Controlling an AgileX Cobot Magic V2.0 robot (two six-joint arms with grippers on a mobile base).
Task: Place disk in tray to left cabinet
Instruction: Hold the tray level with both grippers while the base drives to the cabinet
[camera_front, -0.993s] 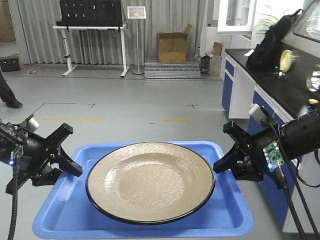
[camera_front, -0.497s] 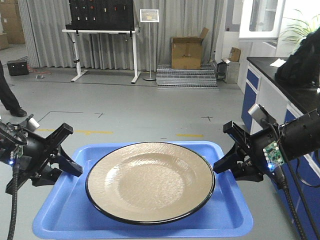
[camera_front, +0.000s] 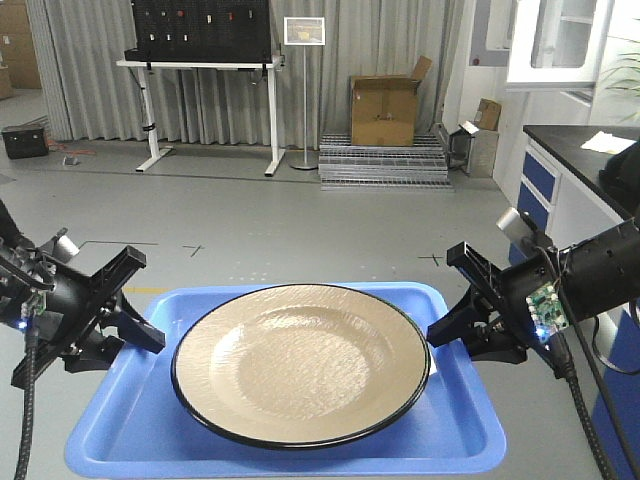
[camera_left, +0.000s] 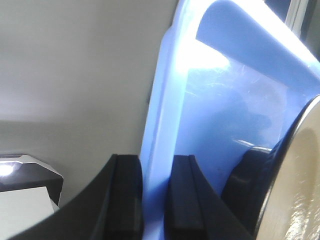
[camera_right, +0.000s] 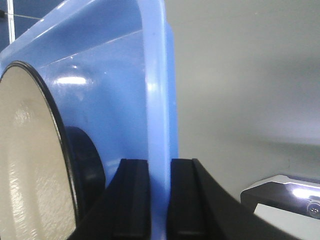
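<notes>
The tan disk (camera_front: 300, 360) with its black rim lies flat in the blue tray (camera_front: 120, 435), which is held up above the floor. My left gripper (camera_front: 150, 335) is shut on the tray's left rim (camera_left: 160, 125), one black finger on each side of it. My right gripper (camera_front: 440, 330) is shut on the right rim (camera_right: 157, 90) in the same way. The left wrist view shows the disk's (camera_left: 295, 190) edge just inside the left gripper (camera_left: 155, 200). The right wrist view shows the disk (camera_right: 30, 165) beside the right gripper (camera_right: 159, 200). The left cabinet is out of view.
Grey floor stretches ahead. At the back stand a white desk with a black panel (camera_front: 200, 60), a sign stand (camera_front: 304, 30), a cardboard box (camera_front: 385, 100) and metal steps (camera_front: 385, 165). A dark-topped counter with blue doors (camera_front: 570, 180) runs along the right.
The room behind has slid to the right in the front view and the right counter has moved partly out of frame. Tray, disk and both grippers keep the same place in view.
</notes>
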